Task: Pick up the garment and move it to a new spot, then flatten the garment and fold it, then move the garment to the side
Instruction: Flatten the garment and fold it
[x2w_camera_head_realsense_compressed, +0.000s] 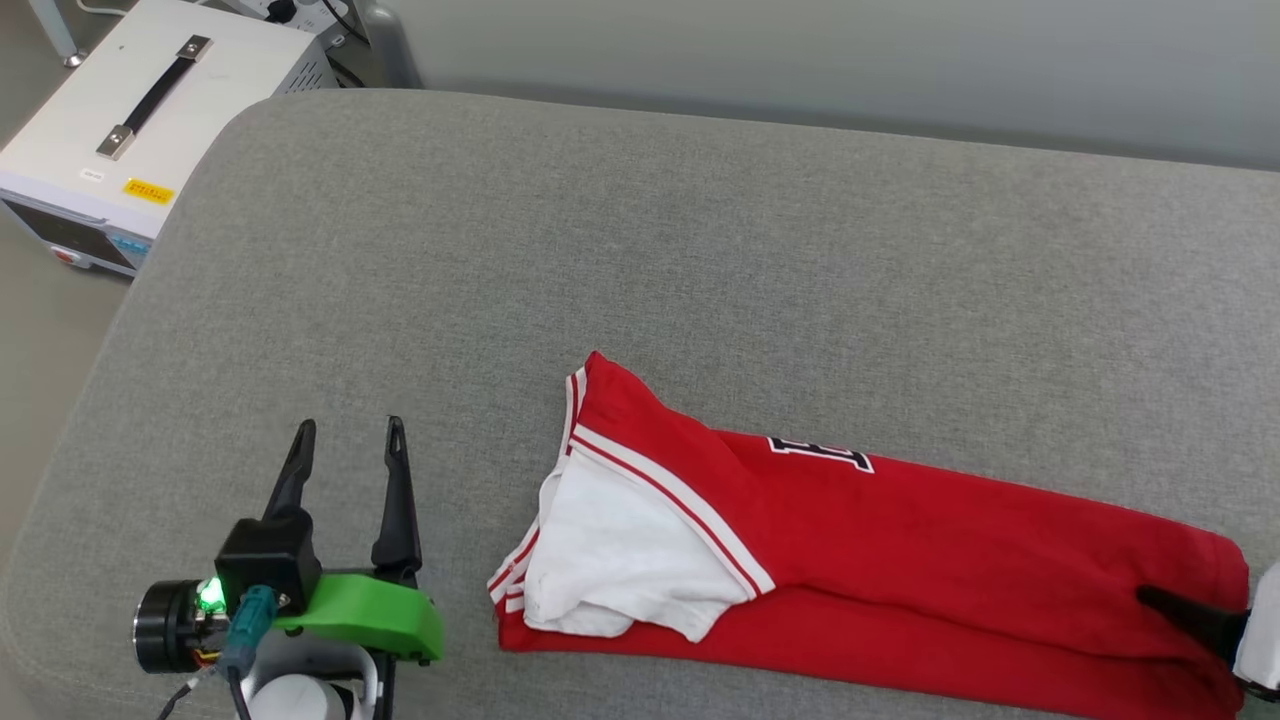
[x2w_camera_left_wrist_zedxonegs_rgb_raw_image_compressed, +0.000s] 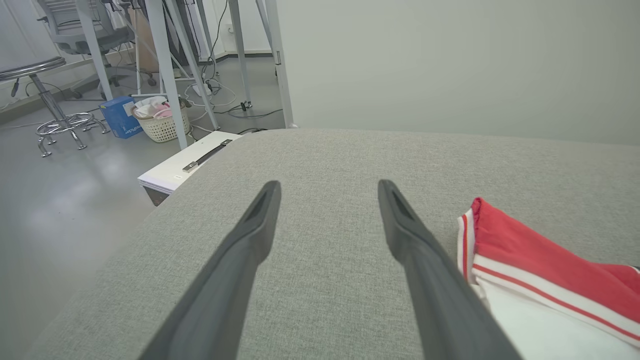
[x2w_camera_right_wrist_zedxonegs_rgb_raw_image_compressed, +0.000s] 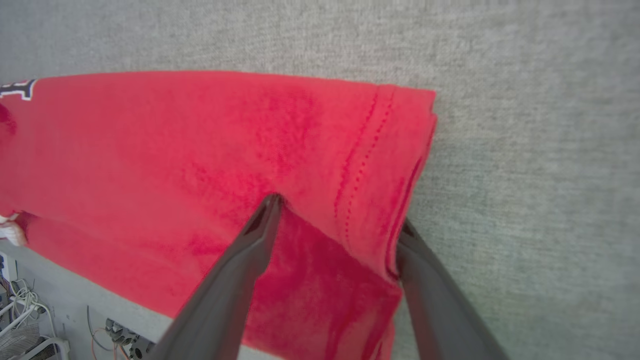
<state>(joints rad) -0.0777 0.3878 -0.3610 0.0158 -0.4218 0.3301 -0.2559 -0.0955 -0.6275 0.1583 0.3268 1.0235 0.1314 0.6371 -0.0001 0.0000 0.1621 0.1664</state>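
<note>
The garment (x2w_camera_head_realsense_compressed: 950, 540) lies folded into a long red strip across the near right of the grey cushion (x2w_camera_head_realsense_compressed: 700, 250). Its white sleeve and striped trim are at the left end, and part of a black numeral shows on top. My left gripper (x2w_camera_head_realsense_compressed: 350, 425) stands open and empty to the left of the sleeve end, apart from the cloth. The left wrist view shows the left gripper (x2w_camera_left_wrist_zedxonegs_rgb_raw_image_compressed: 328, 184) over bare cushion with the garment (x2w_camera_left_wrist_zedxonegs_rgb_raw_image_compressed: 530, 255) at the right. My right gripper (x2w_camera_head_realsense_compressed: 1200, 625) is at the hem end. Its wrist view shows the right gripper (x2w_camera_right_wrist_zedxonegs_rgb_raw_image_compressed: 339, 215) open, one finger on the garment (x2w_camera_right_wrist_zedxonegs_rgb_raw_image_compressed: 200, 150), the other at the hem's edge.
A white equipment case (x2w_camera_head_realsense_compressed: 130, 120) with a black handle sits on the floor beyond the cushion's far left corner. A pale wall runs behind the cushion. In the left wrist view a stool (x2w_camera_left_wrist_zedxonegs_rgb_raw_image_compressed: 45, 95), a wicker basket (x2w_camera_left_wrist_zedxonegs_rgb_raw_image_compressed: 162, 122) and table legs stand on the floor.
</note>
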